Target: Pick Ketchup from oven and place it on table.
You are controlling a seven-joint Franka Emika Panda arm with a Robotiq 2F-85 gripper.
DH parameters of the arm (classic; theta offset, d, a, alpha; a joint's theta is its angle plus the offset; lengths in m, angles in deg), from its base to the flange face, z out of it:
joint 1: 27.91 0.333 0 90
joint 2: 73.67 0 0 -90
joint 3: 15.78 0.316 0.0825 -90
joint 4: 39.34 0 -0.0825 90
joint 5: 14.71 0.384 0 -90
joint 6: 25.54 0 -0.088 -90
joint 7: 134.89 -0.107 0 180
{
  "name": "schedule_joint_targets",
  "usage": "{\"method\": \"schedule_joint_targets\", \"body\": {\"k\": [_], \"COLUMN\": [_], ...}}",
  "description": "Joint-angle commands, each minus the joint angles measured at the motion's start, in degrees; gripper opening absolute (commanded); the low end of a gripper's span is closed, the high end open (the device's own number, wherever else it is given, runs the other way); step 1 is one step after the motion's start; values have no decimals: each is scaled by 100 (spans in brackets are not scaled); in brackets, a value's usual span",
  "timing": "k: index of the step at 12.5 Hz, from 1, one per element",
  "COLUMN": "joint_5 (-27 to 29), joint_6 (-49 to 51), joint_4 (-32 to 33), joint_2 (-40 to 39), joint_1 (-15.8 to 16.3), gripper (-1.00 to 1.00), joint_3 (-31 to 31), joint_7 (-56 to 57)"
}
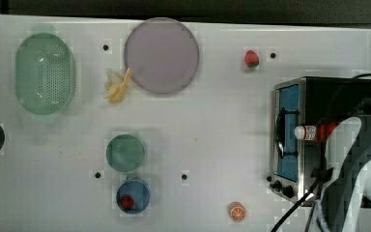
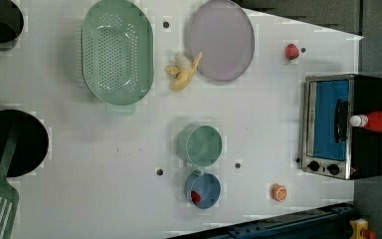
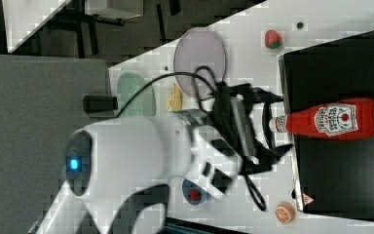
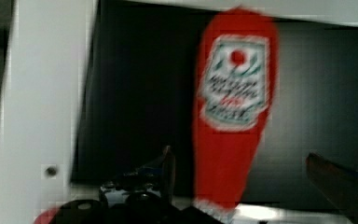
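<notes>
Ketchup (image 3: 341, 119) is lying on its side on the oven's (image 3: 341, 180) black top, cap poking out past the front edge. Your gripper (image 4: 247, 175) has the jaws spread wide, holding nothing, straddling the neck end. I'd slide further onto the body before closing, since the neck looks slippery, then lift clear and carry it to the tabletop (image 1: 212, 130).

On your white surface you have a green colander (image 1: 45, 73) toward the top view's left, with a peeled banana (image 1: 117, 87) lying between it and a lilac plate (image 1: 161, 55). A strawberry (image 1: 251, 58) sits well to the plate's right. Lower down, a green cup (image 1: 125, 153) stands just beside a blue cup (image 1: 133, 195) holding something small and red, and an orange half (image 1: 237, 211) rests further right.
</notes>
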Motion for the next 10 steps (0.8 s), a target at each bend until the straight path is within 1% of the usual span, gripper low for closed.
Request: {"method": "schedule_joint_targets", "body": {"k": [1, 2, 6, 10], "joint_5": [414, 547, 674, 790], "joint_6": [-90, -229, -609, -750], "joint_4": [-84, -135, -290, -325], "joint_2": [-323, -487, -1085, -1384], "joint_1": [-128, -216, -502, -560], "gripper": [100, 100, 100, 100], "joint_3": [19, 5, 4, 24], "joint_7": [11, 11, 11, 12]}}
